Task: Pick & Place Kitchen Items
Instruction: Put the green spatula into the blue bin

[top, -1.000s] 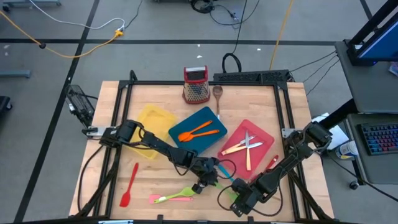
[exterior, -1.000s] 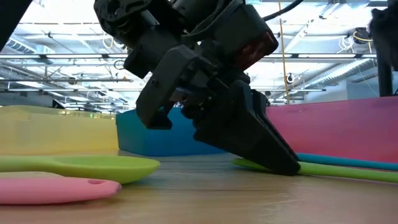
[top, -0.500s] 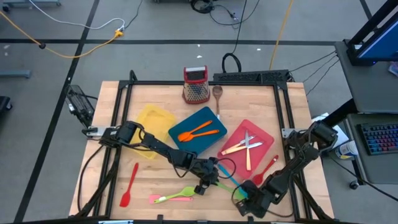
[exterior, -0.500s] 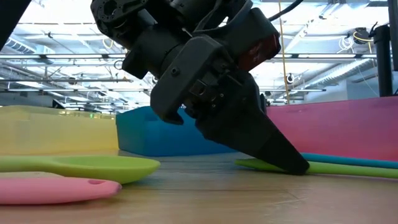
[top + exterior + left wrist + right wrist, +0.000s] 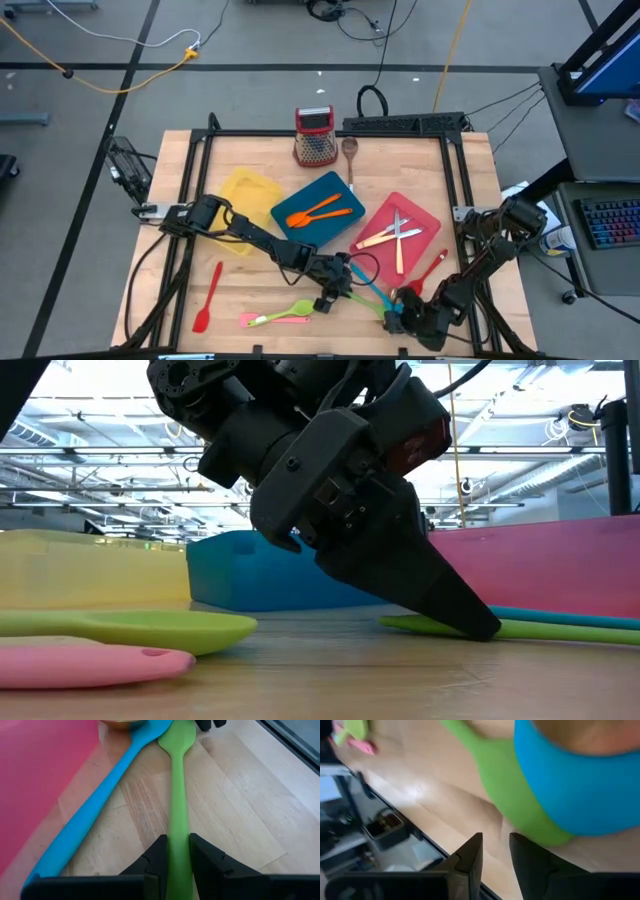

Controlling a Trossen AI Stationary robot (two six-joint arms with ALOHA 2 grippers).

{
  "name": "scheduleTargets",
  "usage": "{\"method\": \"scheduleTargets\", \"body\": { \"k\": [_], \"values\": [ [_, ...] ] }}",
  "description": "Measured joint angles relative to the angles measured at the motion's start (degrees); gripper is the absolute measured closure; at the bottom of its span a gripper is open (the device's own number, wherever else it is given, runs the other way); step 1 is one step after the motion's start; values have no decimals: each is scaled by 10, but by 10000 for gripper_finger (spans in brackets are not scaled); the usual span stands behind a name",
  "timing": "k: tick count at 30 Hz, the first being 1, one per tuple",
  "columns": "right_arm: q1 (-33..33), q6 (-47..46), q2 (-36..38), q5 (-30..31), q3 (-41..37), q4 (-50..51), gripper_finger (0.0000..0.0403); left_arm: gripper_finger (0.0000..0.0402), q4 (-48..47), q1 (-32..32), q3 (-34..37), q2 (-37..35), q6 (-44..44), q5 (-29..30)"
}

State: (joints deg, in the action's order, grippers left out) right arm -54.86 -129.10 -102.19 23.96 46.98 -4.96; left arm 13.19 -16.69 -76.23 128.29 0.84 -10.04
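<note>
No writing is legible. Left end effector (image 5: 176, 865) grips the green spatula (image 5: 178, 795) beside the red tray (image 5: 420, 215); right end effector (image 5: 495, 852) open.

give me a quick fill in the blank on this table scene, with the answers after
1. The left end effector has its fingers on either side of the handle of the ____ spatula.
2. Beside it lies a ____ spatula, next to the red tray.
3. The two orange utensils lie in the ____ tray.
4. The cutlery lies in the ____ tray.

Answers: green; blue; teal; red
</note>
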Motion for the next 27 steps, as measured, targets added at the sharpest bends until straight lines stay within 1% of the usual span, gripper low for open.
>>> {"method": "scheduleTargets", "body": {
  "k": [5,10,15,19,23,24,27],
  "values": [
    [-4,-10,0,-6,-1,-24,307,334,0,0,0,0,-6,-1],
    [-9,-14,5,-15,-1,-32,307,334,-4,0,0,0,-16,-25],
    [-19,22,6,-14,-1,-23,307,334,-15,0,0,0,-27,-33],
    [-11,126,7,-16,0,-22,307,334,-14,0,0,0,-27,-33],
    [16,210,5,-27,22,-19,310,334,-10,1,0,0,-27,-33],
    [25,237,5,-36,33,-16,312,334,-10,2,0,0,-27,-33],
    [54,325,6,-90,81,-3,323,334,-10,3,0,0,-28,-32]
  ]
}}
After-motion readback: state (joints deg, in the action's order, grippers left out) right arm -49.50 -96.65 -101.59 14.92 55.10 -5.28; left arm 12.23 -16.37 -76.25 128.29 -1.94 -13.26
